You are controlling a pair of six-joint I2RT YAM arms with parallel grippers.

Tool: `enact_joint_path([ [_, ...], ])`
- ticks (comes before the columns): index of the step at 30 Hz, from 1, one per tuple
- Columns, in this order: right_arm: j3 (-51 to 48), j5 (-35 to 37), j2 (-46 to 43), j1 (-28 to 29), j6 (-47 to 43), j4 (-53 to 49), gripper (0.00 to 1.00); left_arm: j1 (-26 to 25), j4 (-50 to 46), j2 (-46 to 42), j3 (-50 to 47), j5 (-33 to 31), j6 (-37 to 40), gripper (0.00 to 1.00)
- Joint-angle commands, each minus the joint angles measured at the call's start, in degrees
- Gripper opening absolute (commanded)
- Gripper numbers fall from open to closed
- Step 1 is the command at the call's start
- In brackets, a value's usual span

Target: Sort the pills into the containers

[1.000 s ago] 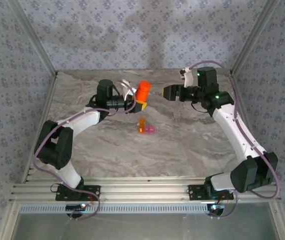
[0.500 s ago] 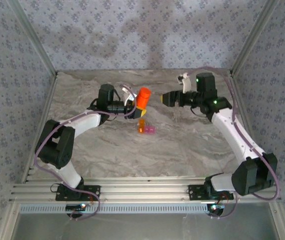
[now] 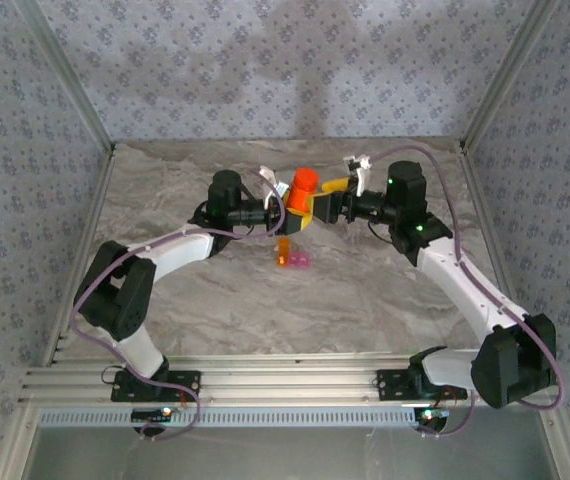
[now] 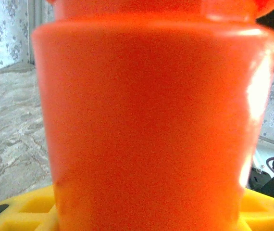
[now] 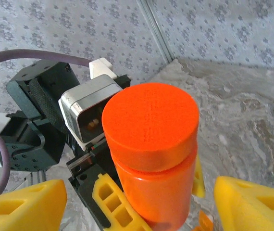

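Left gripper (image 3: 293,212): jaws clamped on lower body of orange bottle (image 3: 304,190), which is upright, capped and raised above bench (image 3: 215,300). Right gripper (image 3: 323,202): jaws spread wide either side of the bottle's top, clear of it. Containers (image 3: 293,256), orange and pink, joined, sit on bench just nearside of the bottle.

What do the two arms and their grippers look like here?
Left arm and right arm: white curved links, black joint housings, purple cables looped alongside. Left gripper and right gripper: yellow latticed plastic fingers. Green lights glow on the right arm.
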Motion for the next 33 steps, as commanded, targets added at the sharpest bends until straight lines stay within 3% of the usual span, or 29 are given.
enact_joint_path([
  [1, -0.93, -0.2, 0.87, 0.57, 0.6, 4.84, 0.82, -0.35, 5.86, 0.48, 1.94, -0.26, -3.27, 0.0],
  [17, -0.06, 0.55, 6.17, 2.77, 2.56, 10.77, 0.78, -2.62, 3.23, 0.04, 3.14, -1.14, -1.78, 0.0],
  [23, 0.54, 0.49, 7.34, 2.75, 4.11, 12.89, 0.64, -2.84, 2.22, -0.4, 2.83, -1.04, -1.03, 0.0],
  [30, 1.35, -0.23, 8.77, 2.99, 4.8, 13.34, 0.35, -3.01, 2.12, -1.1, 2.0, -1.49, -0.66, 0.0],
  [33, 1.18, -0.01, 8.78, 3.0, 5.11, 13.6, 0.28, -3.01, 1.59, -1.34, 1.89, -2.41, -0.25, 0.0],
])
